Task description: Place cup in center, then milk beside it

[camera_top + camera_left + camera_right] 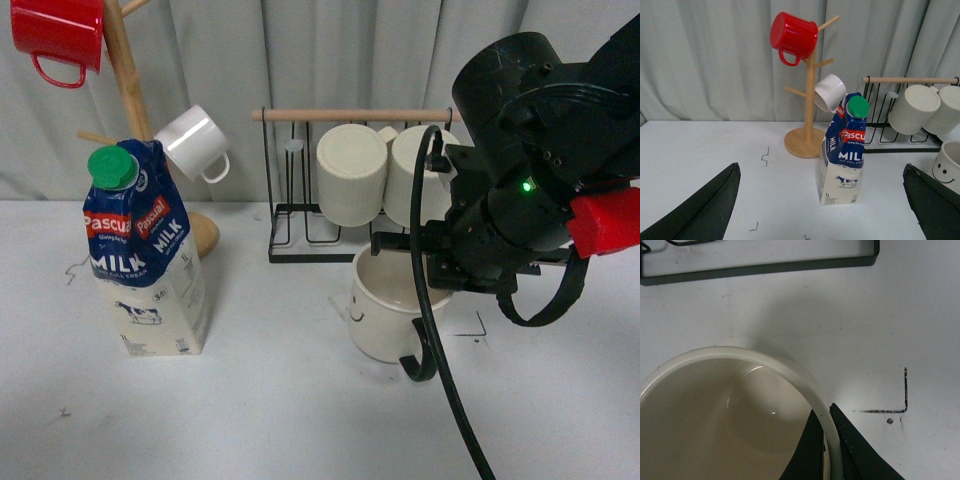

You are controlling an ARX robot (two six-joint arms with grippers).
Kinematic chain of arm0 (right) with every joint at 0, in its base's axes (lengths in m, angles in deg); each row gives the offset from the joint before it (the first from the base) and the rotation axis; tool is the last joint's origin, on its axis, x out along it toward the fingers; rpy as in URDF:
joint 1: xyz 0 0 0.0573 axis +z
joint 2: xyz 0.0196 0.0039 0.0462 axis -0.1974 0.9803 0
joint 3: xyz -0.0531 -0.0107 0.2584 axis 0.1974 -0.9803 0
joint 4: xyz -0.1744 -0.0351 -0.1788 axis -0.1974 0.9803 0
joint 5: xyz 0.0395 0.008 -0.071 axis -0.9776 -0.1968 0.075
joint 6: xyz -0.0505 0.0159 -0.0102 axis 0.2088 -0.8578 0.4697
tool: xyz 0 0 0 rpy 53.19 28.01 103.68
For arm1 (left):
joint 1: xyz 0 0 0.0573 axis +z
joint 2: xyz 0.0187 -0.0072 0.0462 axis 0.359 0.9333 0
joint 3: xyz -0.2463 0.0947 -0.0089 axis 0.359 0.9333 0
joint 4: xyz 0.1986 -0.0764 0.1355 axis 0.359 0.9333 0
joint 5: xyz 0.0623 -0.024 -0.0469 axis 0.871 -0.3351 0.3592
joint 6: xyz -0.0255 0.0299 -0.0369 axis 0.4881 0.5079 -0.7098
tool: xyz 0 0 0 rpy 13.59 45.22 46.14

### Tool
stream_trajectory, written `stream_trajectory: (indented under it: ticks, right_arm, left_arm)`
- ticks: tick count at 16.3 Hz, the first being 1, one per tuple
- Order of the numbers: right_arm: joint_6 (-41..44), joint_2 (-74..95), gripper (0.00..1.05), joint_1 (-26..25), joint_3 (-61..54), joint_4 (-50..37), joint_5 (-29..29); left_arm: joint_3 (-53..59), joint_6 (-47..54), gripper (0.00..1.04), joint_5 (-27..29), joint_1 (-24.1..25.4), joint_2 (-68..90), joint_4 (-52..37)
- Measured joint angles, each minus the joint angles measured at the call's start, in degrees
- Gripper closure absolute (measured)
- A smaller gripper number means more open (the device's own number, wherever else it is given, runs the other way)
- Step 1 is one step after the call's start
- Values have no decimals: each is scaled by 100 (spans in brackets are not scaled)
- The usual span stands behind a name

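The cup (382, 312), a wide cream mug with a small smiley face and a black handle, is right of the table's middle, in front of the wire rack. My right gripper (823, 412) is shut on the cup's rim (765, 362), one finger inside and one outside. I cannot tell whether the cup rests on the table or hangs just above it. The milk (145, 260), a blue and cream carton with a green cap, stands upright at the left. My left gripper (821, 167) is open, its fingers (715, 205) spread wide, and faces the milk (842, 160) from a distance.
A wooden mug tree (125, 70) behind the milk carries a red mug (58, 35) and a small white mug (195, 142). A black wire rack (300, 215) at the back holds two ribbed cream mugs (352, 172). A black corner mark (902, 407) lies on the table beside the cup.
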Motion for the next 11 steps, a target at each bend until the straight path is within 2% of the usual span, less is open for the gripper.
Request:
stream_trajectory:
  ticks: [6,7,11]
  right_arm:
    - [66,170,101,4,173,85,17]
    - [107,186,83,4,173,83,-57]
    - [173,125,50,-4,127,-42,-164]
  left_arm:
    - [0,0,7,0,0,0,0]
    - [0,-2,7,0,-2,0,0]
    - [0,0,7,0,-2,0,0]
